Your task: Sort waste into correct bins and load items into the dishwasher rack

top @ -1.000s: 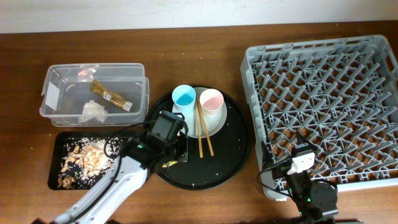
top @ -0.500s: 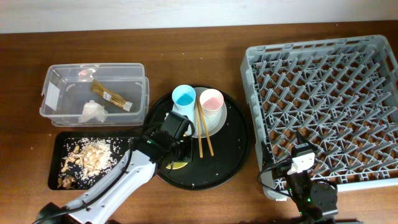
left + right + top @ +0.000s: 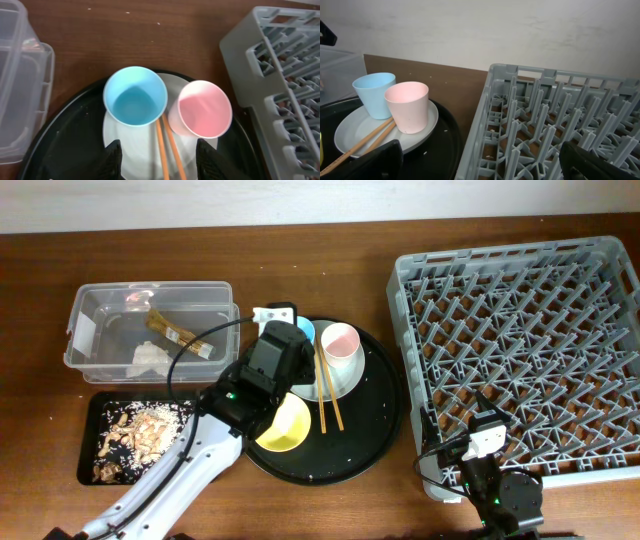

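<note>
On the tabletop (image 3: 40,300), far left, the clear tub (image 3: 95,305) holds the white tissue (image 3: 150,358) and the gold-brown wrapper (image 3: 178,335). Just beside it, the shallow black tray (image 3: 88,460) carries the food scraps (image 3: 140,430). The left fingers (image 3: 113,159) hang half open and empty above the light blue cup (image 3: 135,95). That cup stands beside the pink cup (image 3: 204,109) on the pale plate (image 3: 131,145), with the 2 chopsticks (image 3: 328,395). The yellow bowl (image 3: 282,423) sits near on the round black tray (image 3: 375,430). At right stands the grey dishwasher rack (image 3: 530,330), where the right fingers (image 3: 370,160) gape wide, gripping nothing.
</note>
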Available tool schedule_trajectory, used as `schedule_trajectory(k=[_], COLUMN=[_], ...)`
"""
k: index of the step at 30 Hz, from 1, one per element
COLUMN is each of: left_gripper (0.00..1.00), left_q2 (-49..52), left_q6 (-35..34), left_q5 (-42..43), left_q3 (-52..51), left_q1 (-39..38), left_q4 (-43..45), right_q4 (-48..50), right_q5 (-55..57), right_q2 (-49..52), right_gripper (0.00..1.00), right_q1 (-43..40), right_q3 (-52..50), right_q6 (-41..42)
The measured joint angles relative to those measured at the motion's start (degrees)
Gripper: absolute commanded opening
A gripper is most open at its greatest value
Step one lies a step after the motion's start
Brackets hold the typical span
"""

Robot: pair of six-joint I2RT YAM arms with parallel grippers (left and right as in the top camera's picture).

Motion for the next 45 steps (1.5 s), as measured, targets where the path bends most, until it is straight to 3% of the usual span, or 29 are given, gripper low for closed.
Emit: schedule_trajectory(k=[6, 20, 25, 28, 33, 34, 35, 38, 39, 42, 45], left_gripper=[0.48, 0.48, 0.48, 0.6, 0.6, 0.71, 0.99, 0.99, 0.99, 0.99, 0.99], left_q2=[0.0, 0.0, 0.0, 0.0, -1.05, -2.84, -6.34, -14.69, -17.75, -18.95, -18.95], left_q6=[-0.02, 0.0, 0.0, 0.04, 1.29, 1.51, 1.57, 2.12, 2.14, 2.14, 2.16], left_q5=[-0.24, -0.24, 1.75, 4.66, 5.46, 5.81, 6.05, 5.97, 5.49, 4.68, 4.28], left_q3=[0.11, 0.11, 0.11, 0.11, 0.11, 0.11, 0.11, 0.22, 0.31, 0.46, 0.57], left_q1=[1.09, 1.27, 7.98, 12.33, 13.79, 15.13, 18.1, 25.79, 28.68, 31.47, 31.87], left_q4=[-5.88, -5.77, -1.97, -1.31, -2.75, -3.54, -3.98, -5.81, -7.58, -10.69, -14.6], right_q4=[0.0, 0.0, 0.0, 0.0, 1.84, 2.69, 2.89, 11.06, 9.49, -3.04, -14.58], right_q5=[0.0, 0.0, 0.0, 0.0, 0.42, 0.22, -0.39, -6.97, -9.42, -12.07, -14.05], right_q2=[0.0, 0.0, 0.0, 0.0, 0.0, 0.0, 0.0, 0.09, 0.11, 2.4, 14.16], right_gripper=[0.98, 0.98, 0.98, 0.98, 0.98, 0.98, 0.98, 0.99, 0.98, 0.98, 0.98], right_q1=[0.0, 0.0, 0.0, 0.0, 0.0, 0.0, 0.0, 0.0, 0.0, 0.0, 0.0], right_q3=[0.0, 0.0, 0.0, 0.0, 0.0, 0.0, 0.0, 0.09, 0.46, 5.75, 22.4], right_q6=[0.0, -0.04, 0.0, 0.0, -1.49, -1.99, -2.12, -0.37, 2.03, 10.16, 12.87])
